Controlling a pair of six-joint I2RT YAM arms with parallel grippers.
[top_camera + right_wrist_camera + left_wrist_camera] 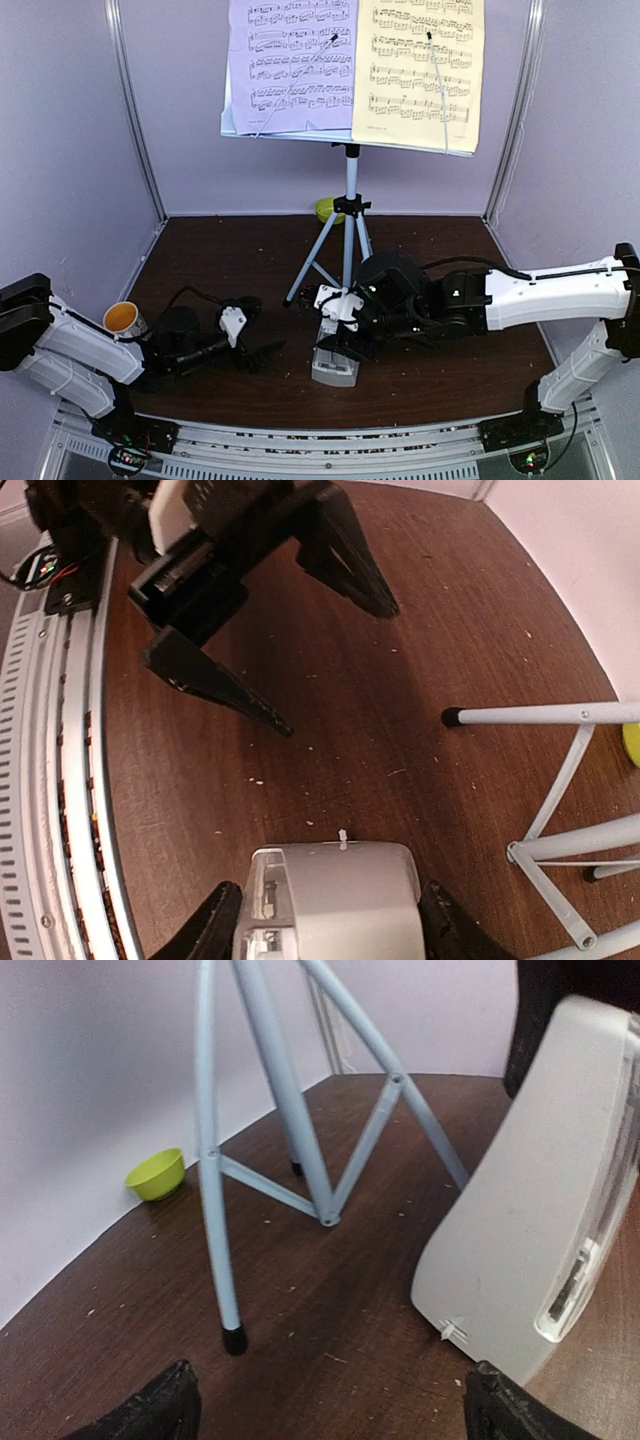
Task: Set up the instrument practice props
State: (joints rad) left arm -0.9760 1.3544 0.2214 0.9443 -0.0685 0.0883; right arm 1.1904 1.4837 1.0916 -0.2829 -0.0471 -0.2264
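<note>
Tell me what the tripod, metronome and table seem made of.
Tripod: likely metal tubing, pale blue with soft sheen, black rubbery foot caps. Metronome: probably moulded plastic, matte white, with a clear cover. Table: dark wood grain, possibly laminate.

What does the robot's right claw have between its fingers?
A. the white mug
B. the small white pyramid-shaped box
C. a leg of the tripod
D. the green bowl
B: in the right wrist view, the right claw has one finger against each side of the small white pyramid-shaped box, which is a metronome.
</note>
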